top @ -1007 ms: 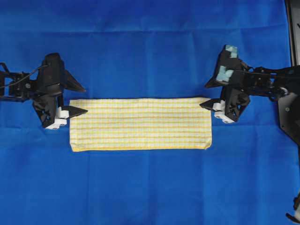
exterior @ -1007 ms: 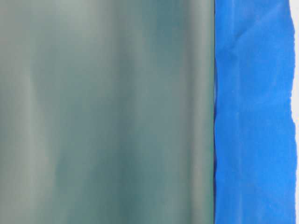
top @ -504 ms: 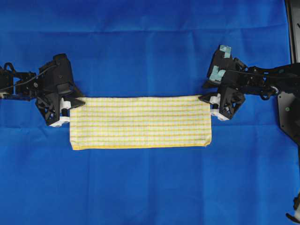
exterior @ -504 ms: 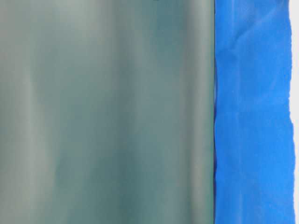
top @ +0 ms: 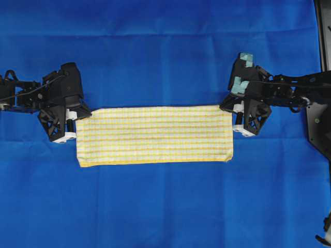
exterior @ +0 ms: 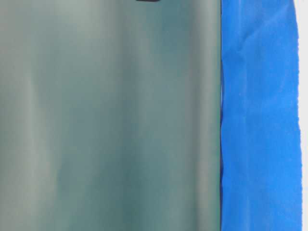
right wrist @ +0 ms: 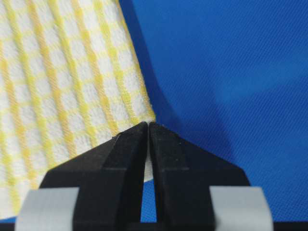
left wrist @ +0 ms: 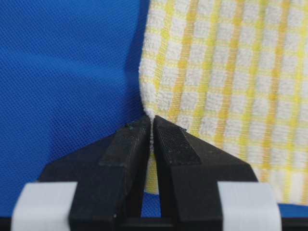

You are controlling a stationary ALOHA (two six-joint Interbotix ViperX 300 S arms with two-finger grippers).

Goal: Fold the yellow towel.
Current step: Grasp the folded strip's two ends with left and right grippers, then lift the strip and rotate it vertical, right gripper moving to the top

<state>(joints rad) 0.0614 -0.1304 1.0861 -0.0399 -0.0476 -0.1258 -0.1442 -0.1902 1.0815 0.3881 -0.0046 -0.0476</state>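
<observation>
The yellow towel lies as a long, folded, cream and yellow checked strip across the middle of the blue cloth. At its upper left corner my left gripper is shut on the towel; in the left wrist view the black fingertips pinch the towel by its corner. My right gripper is shut on the upper right corner; in the right wrist view the towel runs in between the closed fingertips. Both corners are lifted slightly off the cloth.
A large plain blue cloth covers the whole table. A dark frame edge runs down the far right. The table-level view is filled by a blurred grey-green surface with a blue cloth strip at its right.
Both grippers have gone from wide open to shut, each closing on an upper corner of the towel. The towel's top edge has shifted slightly upward.
</observation>
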